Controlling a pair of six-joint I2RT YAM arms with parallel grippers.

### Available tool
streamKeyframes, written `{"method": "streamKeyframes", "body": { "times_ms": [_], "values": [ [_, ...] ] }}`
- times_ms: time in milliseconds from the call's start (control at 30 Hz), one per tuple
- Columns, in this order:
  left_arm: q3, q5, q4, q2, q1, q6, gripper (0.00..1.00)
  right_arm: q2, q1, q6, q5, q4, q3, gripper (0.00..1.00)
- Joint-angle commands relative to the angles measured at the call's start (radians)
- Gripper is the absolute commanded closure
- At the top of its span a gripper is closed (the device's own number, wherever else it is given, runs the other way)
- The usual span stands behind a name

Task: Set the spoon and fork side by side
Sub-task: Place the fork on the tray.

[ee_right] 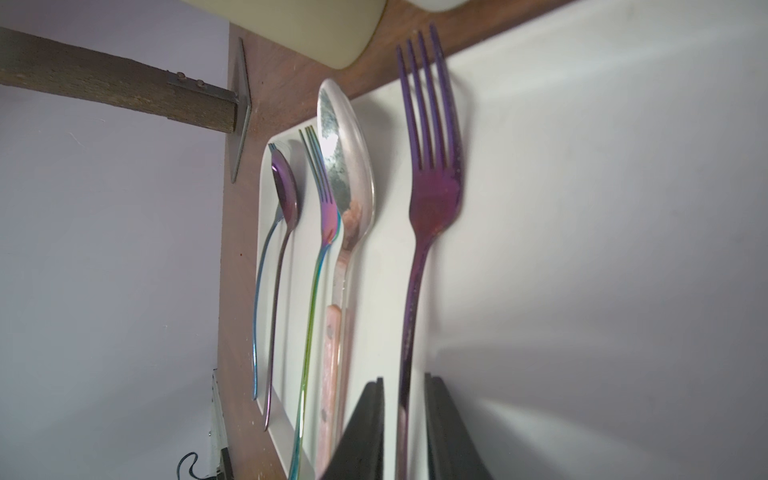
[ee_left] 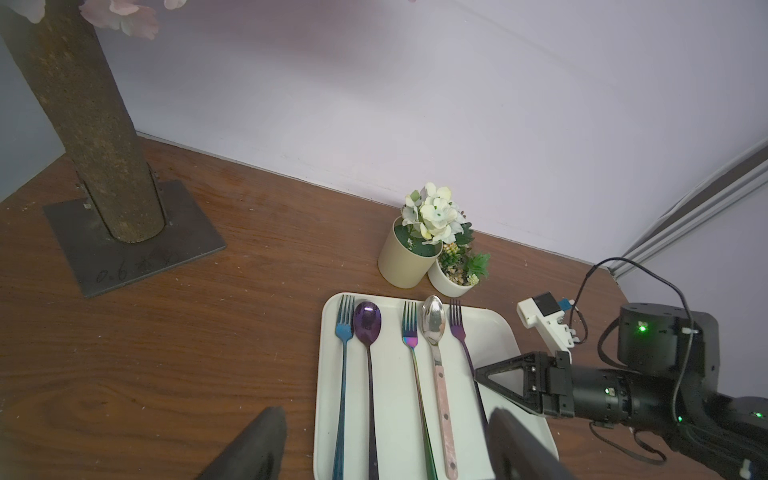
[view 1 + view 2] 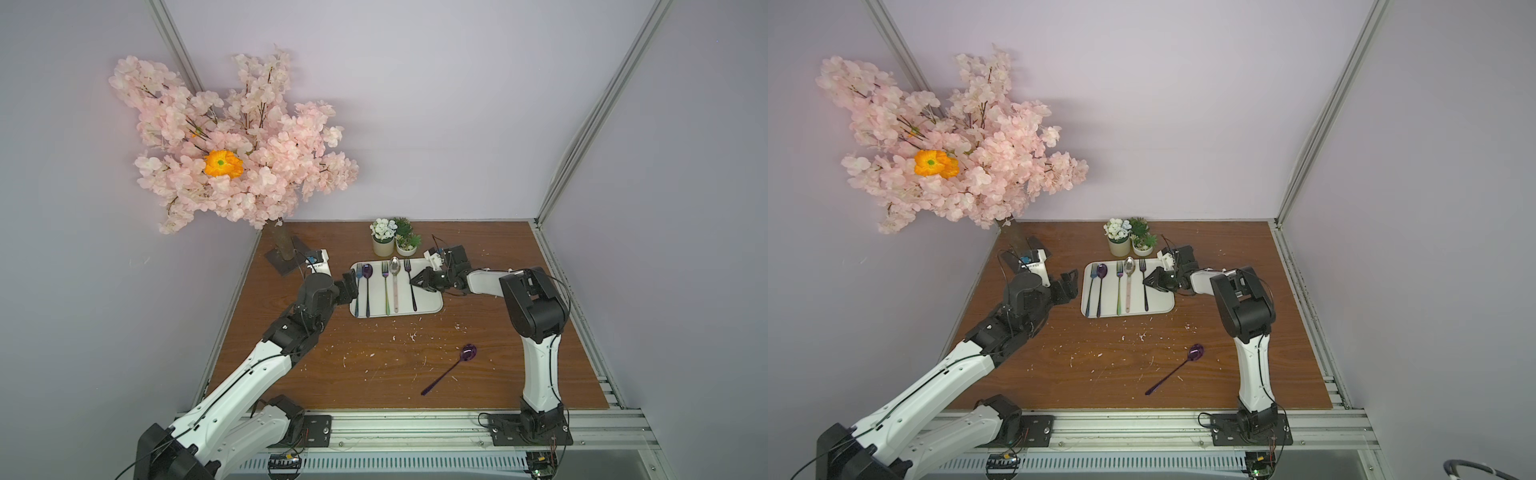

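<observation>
Left arm (image 3: pixel 266 361) jaws wide; right arm (image 3: pixel 536 374) jaws narrowly apart.

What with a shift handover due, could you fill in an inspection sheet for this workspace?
Surface: wooden table, strewn with pale crumbs.
Job's things: tray holds a row of cutlery, purple fork at its end; purple spoon lies off the tray.
Clutter: potted plants, blossom tree.
Grippers: left gripper open, empty; right gripper jaws slack around the purple fork's handle.
Cables: black cable loops at right wrist.
Surroundings: lilac walls, aluminium frame.
</observation>
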Motion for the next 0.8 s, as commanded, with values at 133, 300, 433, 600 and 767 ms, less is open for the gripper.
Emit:
{"method": "streamKeyframes", "body": {
  "times_ms": [133, 300, 433, 600, 767],
  "values": [
    [-0.004, 0.006, 0.009, 0.004, 0.012, 0.016, 0.21, -0.046, -0.003, 0.003, 0.075, 0.014, -0.047, 0.75],
    [-0.004, 0.013, 0.007, 0.012, 0.012, 0.006, 0.2, -0.13, -0.002, -0.009, 0.135, 0.019, -0.09, 0.7],
    [-0.006, 0.029, 0.017, 0.013, 0.012, -0.005, 0.17, -0.233, 0.005, -0.038, 0.204, -0.01, -0.125, 0.67],
    [-0.003, 0.153, 0.026, 0.027, 0.012, 0.019, 0.14, -0.429, 0.019, -0.113, 0.33, -0.121, -0.194, 0.58],
    [-0.008, 0.278, 0.026, 0.066, -0.108, 0.099, 0.14, -0.711, 0.018, -0.189, 0.586, -0.264, -0.266, 0.54]
  ]
}}
